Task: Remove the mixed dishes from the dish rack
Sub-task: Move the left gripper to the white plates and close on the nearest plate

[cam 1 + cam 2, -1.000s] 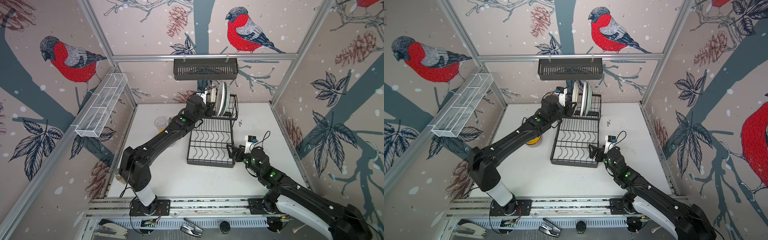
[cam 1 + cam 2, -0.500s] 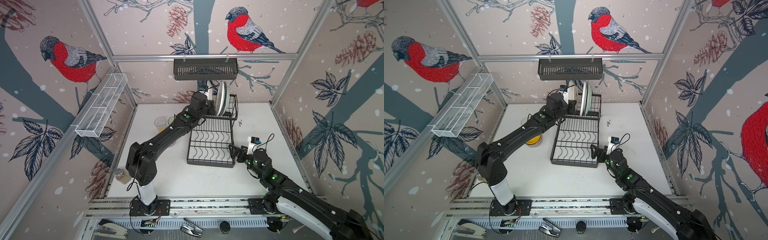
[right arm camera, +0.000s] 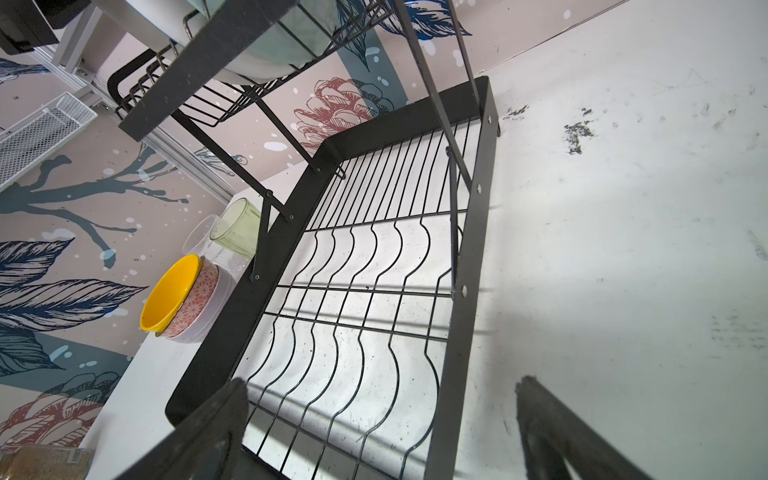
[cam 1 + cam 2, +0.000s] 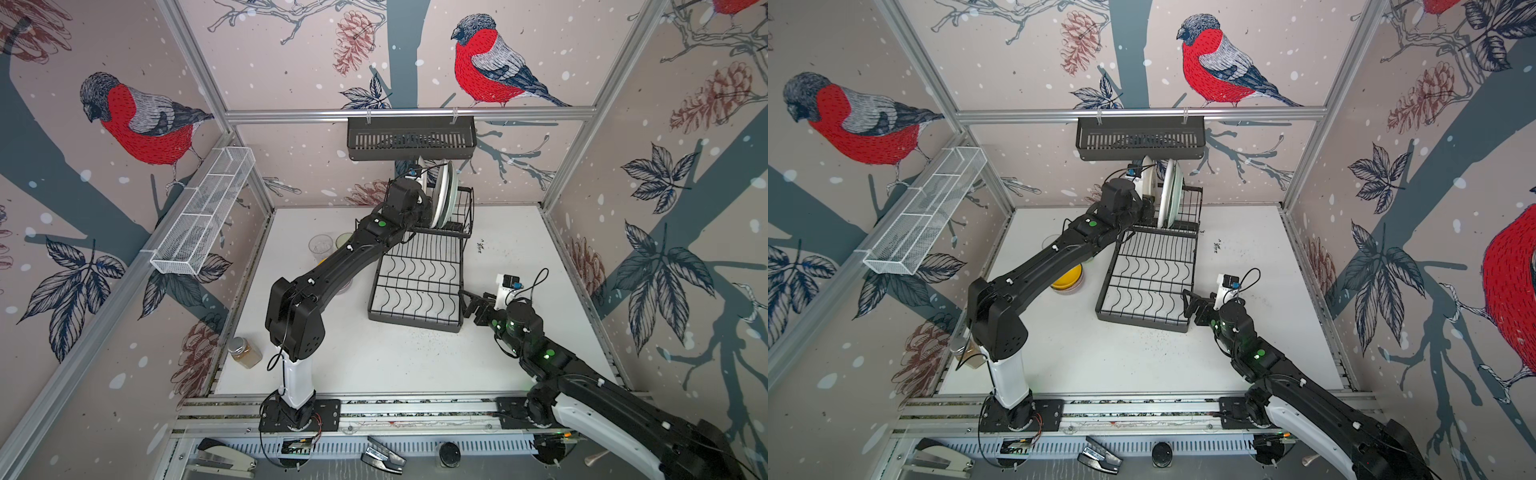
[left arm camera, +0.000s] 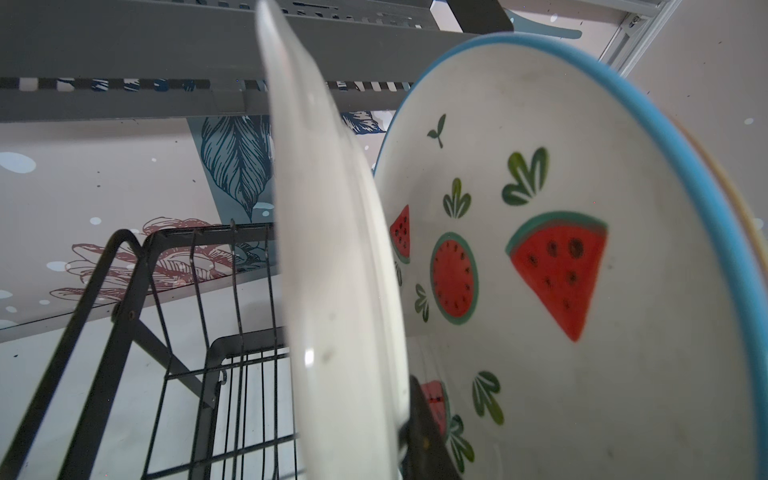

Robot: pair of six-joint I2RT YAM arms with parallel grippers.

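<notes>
White table (image 4: 374, 365) | right gripper (image 4: 468, 306) wide open, empty, at rack (image 4: 415, 322) near corner | rack's lower level bare | bowls (image 3: 178, 299), tumblers (image 3: 237, 226) already out, beside rack | left gripper (image 4: 1145, 206) clamped on cream plate (image 5: 332, 249) in raised slots | watermelon plate (image 5: 561, 270), more behind it, left to unload | hanging basket (image 4: 411, 139) close above: lift clearance looks tight

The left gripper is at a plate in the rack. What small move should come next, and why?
Probably lift straight up a little: the left gripper appears shut on the cream plate, standing in the dish rack, with the watermelon plate close behind.
</notes>
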